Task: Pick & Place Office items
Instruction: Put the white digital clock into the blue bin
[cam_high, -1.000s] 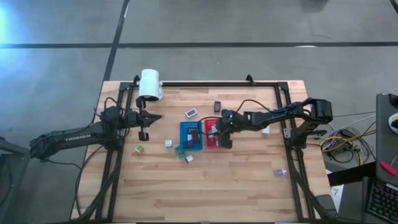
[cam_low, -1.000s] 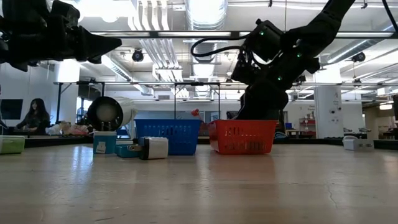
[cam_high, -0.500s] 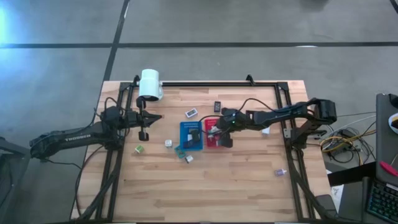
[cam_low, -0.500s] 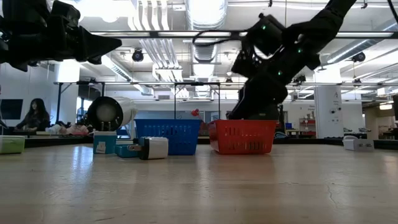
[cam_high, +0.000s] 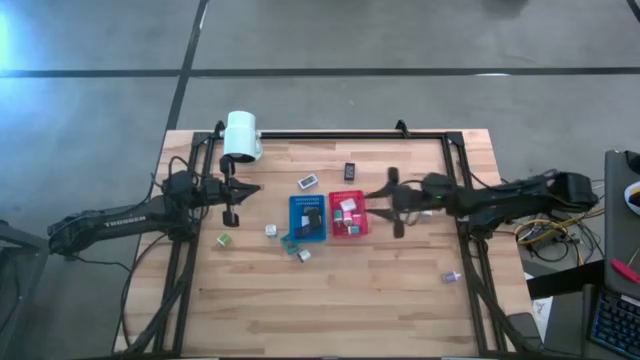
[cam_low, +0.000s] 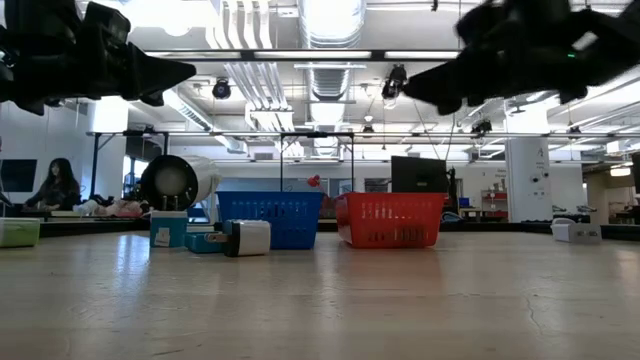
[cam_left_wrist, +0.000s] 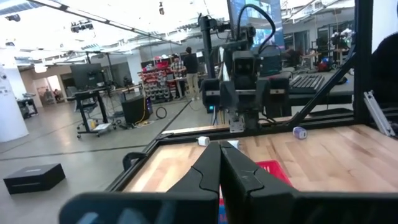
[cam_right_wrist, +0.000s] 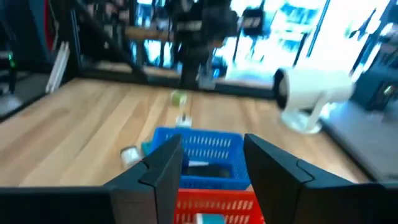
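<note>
1. I see the right end effector (cam_high: 385, 205) released, empty, beside the red tray (cam_high: 345, 228).
2. Left end effector (cam_high: 238, 202) clenched, empty, near the table's (cam_high: 330, 290) left edge.
3. Office items (cam_high: 302, 255) lie mid-table, some inside both trays.

Bench (cam_high: 380, 290): pale wood planks with visible seams, smooth with a soft sheen in the low view. Frame (cam_high: 330, 134) around it: black metal bars, matt. Blue basket (cam_low: 269, 219) and red basket (cam_low: 390, 220): plastic with slotted lattice walls, slightly glossy. Lamp head (cam_high: 241, 136): white plastic, smooth. Left claw (cam_left_wrist: 220, 171) and right claw (cam_right_wrist: 211, 162): dark matt plastic-looking fingers, smooth-faced. Small items beside the baskets, such as a white block (cam_low: 249, 238) and a green block (cam_high: 225, 239): looked like hard plastic. Floor (cam_high: 350, 40) behind the bench: grey, smooth concrete-like, dull.
</note>
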